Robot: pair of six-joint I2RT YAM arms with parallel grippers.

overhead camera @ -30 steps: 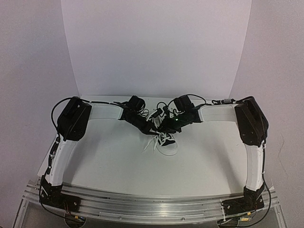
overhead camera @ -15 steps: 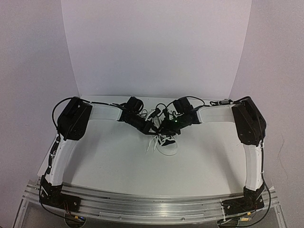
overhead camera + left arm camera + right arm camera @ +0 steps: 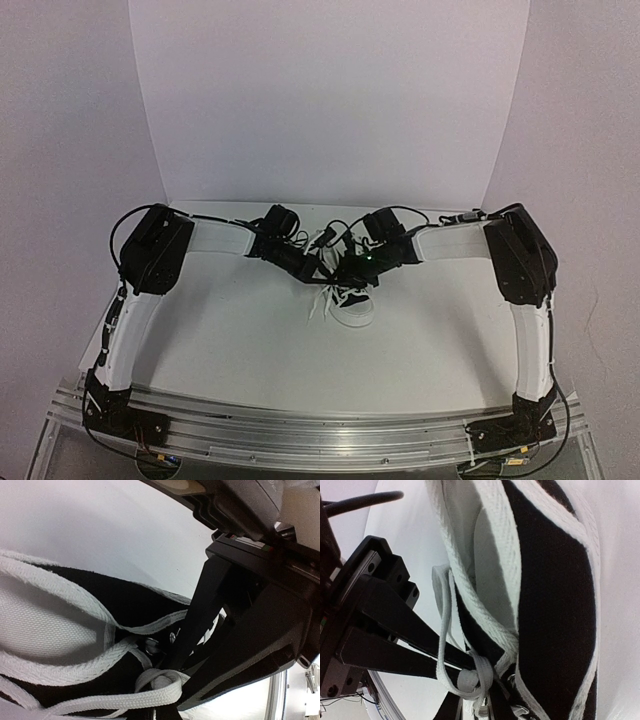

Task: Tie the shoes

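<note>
One sneaker, maybe two laces, two grippers.

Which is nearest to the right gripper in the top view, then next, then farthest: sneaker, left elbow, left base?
1. Sneaker, centre, close by the right gripper.
2. Left elbow, far left.
3. Left base, near-left corner.

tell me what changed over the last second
The right hand slid slightly left, closer to the left hand, and the right elbow drew inward a little. Nothing was visibly picked up or released. Both hands stay low over the sneaker, pinched on its laces, and the sneaker has not shifted.
</note>
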